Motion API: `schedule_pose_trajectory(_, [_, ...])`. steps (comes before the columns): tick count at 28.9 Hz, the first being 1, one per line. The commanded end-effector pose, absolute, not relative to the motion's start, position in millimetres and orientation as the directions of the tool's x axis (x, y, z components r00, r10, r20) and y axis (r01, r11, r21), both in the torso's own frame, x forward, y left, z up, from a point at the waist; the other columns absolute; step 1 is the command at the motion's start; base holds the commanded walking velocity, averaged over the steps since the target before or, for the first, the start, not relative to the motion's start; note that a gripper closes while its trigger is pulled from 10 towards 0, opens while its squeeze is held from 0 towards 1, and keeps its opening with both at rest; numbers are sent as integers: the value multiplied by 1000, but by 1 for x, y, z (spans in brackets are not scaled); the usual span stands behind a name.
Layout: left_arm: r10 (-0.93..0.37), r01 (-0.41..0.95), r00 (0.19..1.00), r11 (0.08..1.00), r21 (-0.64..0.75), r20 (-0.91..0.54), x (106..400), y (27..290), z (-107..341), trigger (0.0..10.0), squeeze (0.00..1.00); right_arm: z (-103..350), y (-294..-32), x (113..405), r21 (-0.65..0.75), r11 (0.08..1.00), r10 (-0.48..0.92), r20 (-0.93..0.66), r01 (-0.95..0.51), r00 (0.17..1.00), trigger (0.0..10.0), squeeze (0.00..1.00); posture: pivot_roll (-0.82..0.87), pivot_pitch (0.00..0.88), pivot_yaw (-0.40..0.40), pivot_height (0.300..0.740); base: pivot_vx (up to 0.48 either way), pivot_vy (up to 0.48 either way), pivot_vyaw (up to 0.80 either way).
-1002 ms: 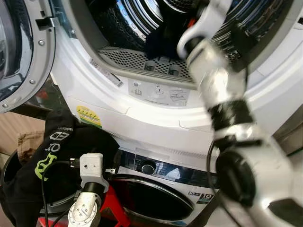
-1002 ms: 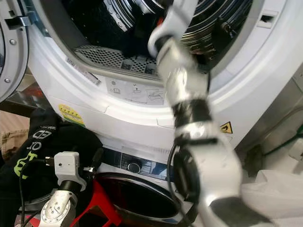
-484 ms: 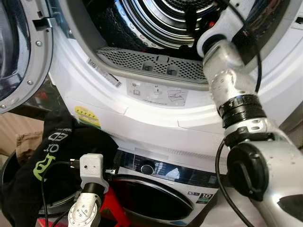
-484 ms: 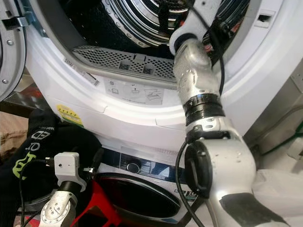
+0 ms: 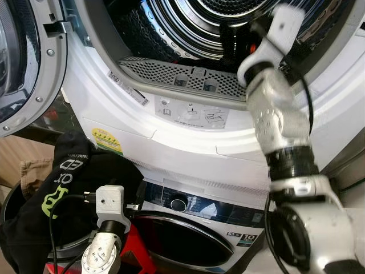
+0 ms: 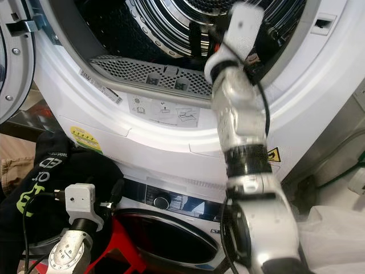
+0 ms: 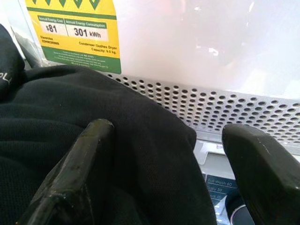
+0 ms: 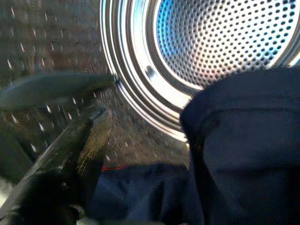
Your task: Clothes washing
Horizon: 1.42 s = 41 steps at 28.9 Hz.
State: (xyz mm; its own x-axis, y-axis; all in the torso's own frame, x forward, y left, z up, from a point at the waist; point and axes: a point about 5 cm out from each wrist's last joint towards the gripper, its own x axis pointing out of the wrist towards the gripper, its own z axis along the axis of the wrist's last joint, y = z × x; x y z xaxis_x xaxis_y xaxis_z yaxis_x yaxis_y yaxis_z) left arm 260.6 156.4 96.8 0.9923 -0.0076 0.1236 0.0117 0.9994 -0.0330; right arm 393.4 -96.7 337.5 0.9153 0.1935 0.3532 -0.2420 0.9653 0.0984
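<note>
The upper dryer's steel drum (image 5: 188, 23) stands open, and my right arm (image 5: 274, 97) reaches up into it at the right side. In the right wrist view my right gripper (image 8: 159, 112) is open inside the drum. One finger (image 8: 84, 140) shows bare, and a dark navy garment (image 8: 243, 140) hangs over the other side and hides it. Low on the left, my left gripper (image 7: 168, 136) is open over a black garment (image 5: 74, 177) with green and white print. One left finger (image 7: 79, 159) rests on that cloth.
The dryer door (image 5: 23, 63) hangs open at the left. A perforated lint grille (image 5: 182, 77) lines the drum mouth. Below sits a front-loading washer (image 5: 182, 240) with its door closed. A tan cloth (image 5: 34, 171) and a red frame (image 5: 134, 245) lie near the black garment.
My right arm has swung from the middle of the drum mouth to its right side and come down. The dark cloth seen at the drum's front edge is gone from there. The left arm has stayed put.
</note>
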Motion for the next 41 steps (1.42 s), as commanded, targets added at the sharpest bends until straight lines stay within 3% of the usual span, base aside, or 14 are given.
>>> schedule_pose_trajectory(1, [-7,13,993,999,-47,121,261,156,97,10000,0,320,-100,393,108,970,179,289,-218,941,10000,0,-49,94,-19,740,0,0,0])
schedule_pose_trajectory(12, [-4,10,993,999,-51,121,261,155,97,10000,0,304,-110,372,89,979,158,248,-184,956,10000,0,-56,94,-25,740,0,0,0])
schedule_pose_trajectory(17, [-5,11,993,999,-47,121,262,156,97,10000,0,306,-122,360,-33,990,141,268,-137,953,10000,0,-61,91,-24,740,0,0,0])
schedule_pose_trajectory(29, [-11,17,992,999,-47,127,264,155,98,10000,0,306,-130,337,-155,976,192,256,-156,948,10000,0,-68,80,-25,740,0,0,0])
schedule_pose_trajectory(41, [-16,23,991,999,-48,131,266,154,99,10000,0,313,-150,314,-169,972,205,290,-161,935,10000,0,-83,84,-24,740,0,0,0])
